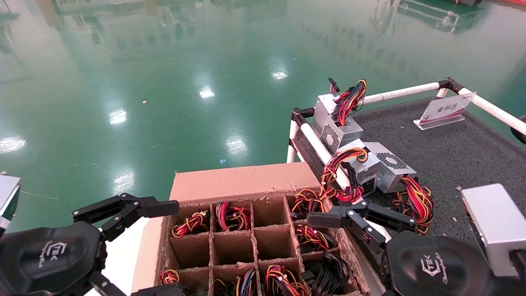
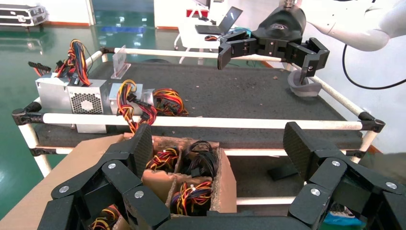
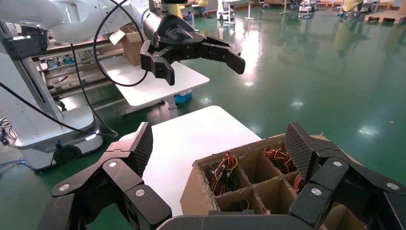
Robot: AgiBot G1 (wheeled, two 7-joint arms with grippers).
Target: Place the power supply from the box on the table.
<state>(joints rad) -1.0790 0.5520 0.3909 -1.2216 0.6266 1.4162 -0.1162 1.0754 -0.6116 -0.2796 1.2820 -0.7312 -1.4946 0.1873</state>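
Hovering with fingers spread wide apart and clamped on nothing, the right gripper (image 1: 349,230) is hanging over the right-hand edge of the box (image 1: 242,181), while the left gripper (image 1: 144,246) is waiting at the carton's left side, its fingers likewise splayed and empty. Three power supplies are sitting on the table (image 1: 452,152): one (image 1: 335,125) is resting against the far corner of the white rail (image 1: 400,93), wires sticking upward, and two more (image 1: 380,166) are lying side by side just beyond the right gripper's fingertips, their red, orange and yellow wire bundle (image 1: 341,176) looping over the rail and trailing toward the box. Inside the cardboard grid, at least seven cells are showing coils of coloured wire, and three or so cells in the middle are looking bare; the metal cases below cannot be made out. The nearest filled cell (image 1: 312,236) is lying directly under the right gripper's fingers, between them and the frayed dividers. A plain silver camera housing is mounted on the arm beside the right wrist, well clear of the fingers. One clear sign holder (image 1: 446,110) is tilting at the table's far side. In the left wrist view, the right gripper (image 2: 268,50) is floating above the tabletop, with the rail (image 2: 201,122) crossing between both grippers.
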